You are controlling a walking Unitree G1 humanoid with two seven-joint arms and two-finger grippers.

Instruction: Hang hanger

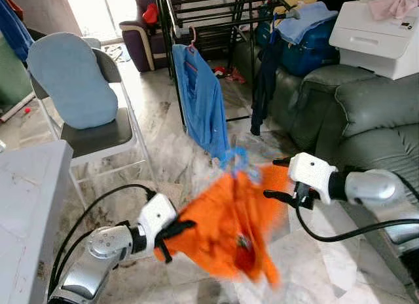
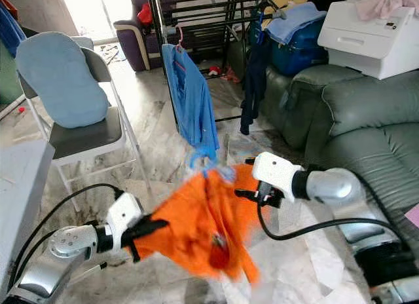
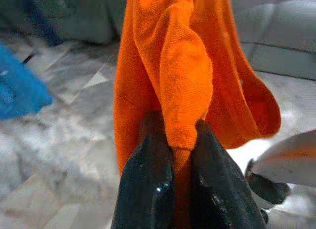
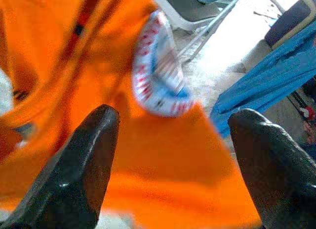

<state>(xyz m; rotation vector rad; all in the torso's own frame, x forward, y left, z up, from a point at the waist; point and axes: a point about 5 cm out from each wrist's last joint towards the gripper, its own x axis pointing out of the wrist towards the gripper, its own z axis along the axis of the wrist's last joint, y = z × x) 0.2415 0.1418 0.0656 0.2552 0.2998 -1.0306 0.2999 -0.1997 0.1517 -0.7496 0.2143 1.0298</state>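
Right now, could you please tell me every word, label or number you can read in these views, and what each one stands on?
None can be read.
Round badge on the orange garment: red and blue lettering around its rim, too blurred to read.
Small print low on the garment's front: too small and blurred.
White printer on the sofa: no legible marking.

R gripper point(image 4: 173, 165) fingers point(image 4: 84, 165) spread wide, orange shirt point(image 4: 163, 165) blurred just past them. Round red/white/blue badge point(image 4: 158, 76) on it. Blue garment point(image 4: 266, 91) and chair legs point(image 4: 207, 26) behind.
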